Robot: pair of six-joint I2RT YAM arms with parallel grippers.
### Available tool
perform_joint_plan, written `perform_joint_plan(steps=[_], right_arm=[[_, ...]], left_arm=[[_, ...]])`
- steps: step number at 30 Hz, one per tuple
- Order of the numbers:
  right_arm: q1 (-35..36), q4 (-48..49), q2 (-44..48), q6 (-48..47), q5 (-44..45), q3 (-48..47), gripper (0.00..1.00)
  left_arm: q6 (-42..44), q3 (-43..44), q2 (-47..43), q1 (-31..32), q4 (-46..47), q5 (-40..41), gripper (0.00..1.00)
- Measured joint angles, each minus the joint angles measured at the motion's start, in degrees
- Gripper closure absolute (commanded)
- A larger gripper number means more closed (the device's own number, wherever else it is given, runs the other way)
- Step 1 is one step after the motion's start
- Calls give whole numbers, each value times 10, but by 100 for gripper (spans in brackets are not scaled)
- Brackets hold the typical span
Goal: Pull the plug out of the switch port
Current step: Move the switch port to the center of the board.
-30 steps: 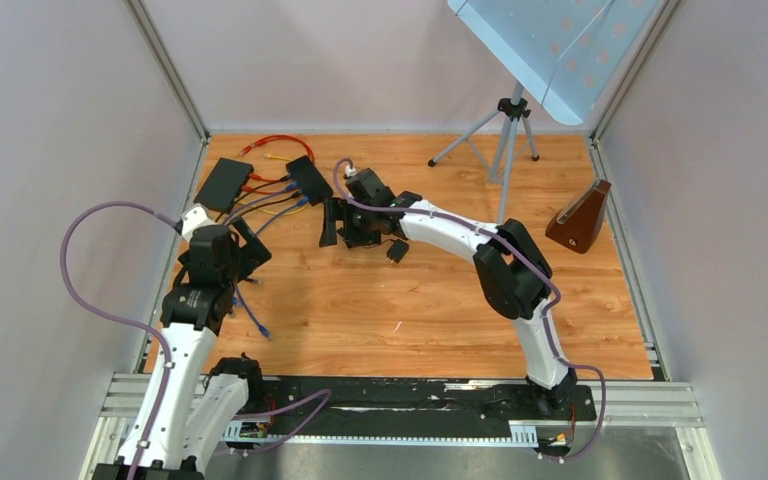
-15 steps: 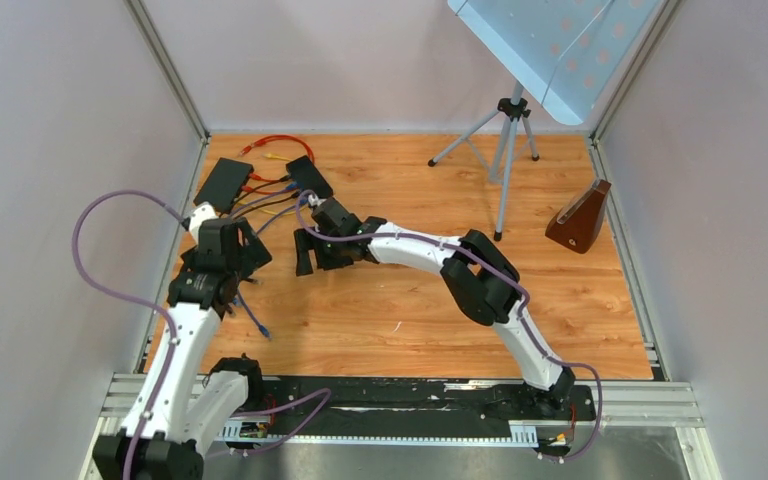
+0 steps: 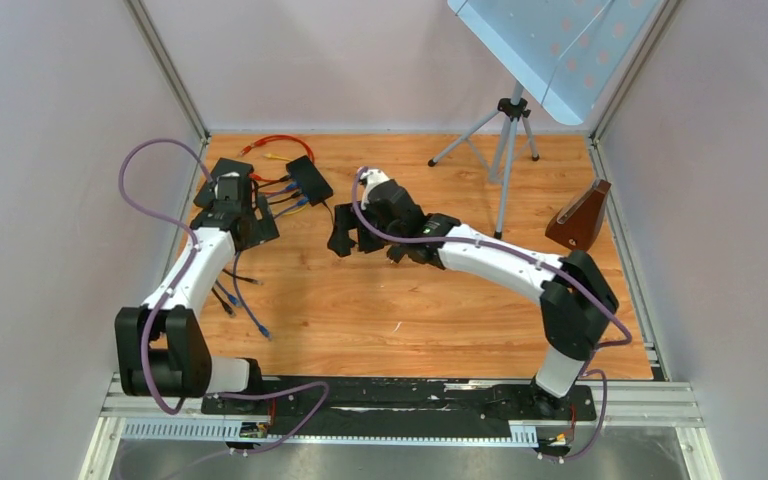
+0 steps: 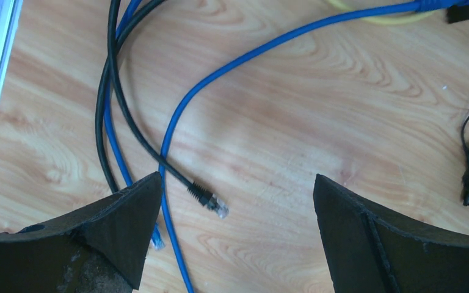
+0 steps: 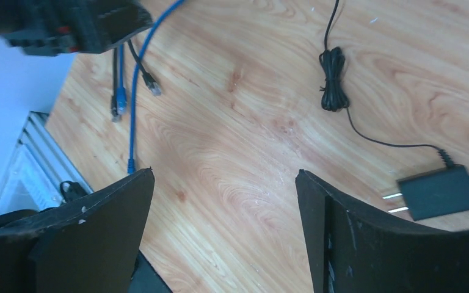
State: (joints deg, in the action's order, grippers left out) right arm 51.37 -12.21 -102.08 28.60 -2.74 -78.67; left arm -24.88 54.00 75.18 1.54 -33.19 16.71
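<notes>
Left gripper (image 4: pixel 237 183) and right gripper (image 5: pixel 225 177) both spread wide, empty. Risk: unbraced switch (image 3: pixel 310 180) drags along under a tug; crowded cables (image 3: pixel 278 197) invite a wrong grab.

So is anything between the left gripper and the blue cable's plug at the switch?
Nothing solid that I can see. The left gripper is open above the wood floor. A loose black cable, its end unplugged, lies under the jaws, beside the blue cable that leads to the switch. These only clutter the floor.
</notes>
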Motion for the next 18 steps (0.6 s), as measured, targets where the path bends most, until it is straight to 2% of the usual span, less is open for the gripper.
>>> perform_joint_plan(steps=[7, 18], right_arm=[[-32, 13, 91, -4, -34, 59, 11], [-41, 16, 113, -2, -64, 108, 9]], left_arm=[[50, 72, 93, -2, 16, -17, 0], [106, 137, 223, -17, 22, -82, 0]])
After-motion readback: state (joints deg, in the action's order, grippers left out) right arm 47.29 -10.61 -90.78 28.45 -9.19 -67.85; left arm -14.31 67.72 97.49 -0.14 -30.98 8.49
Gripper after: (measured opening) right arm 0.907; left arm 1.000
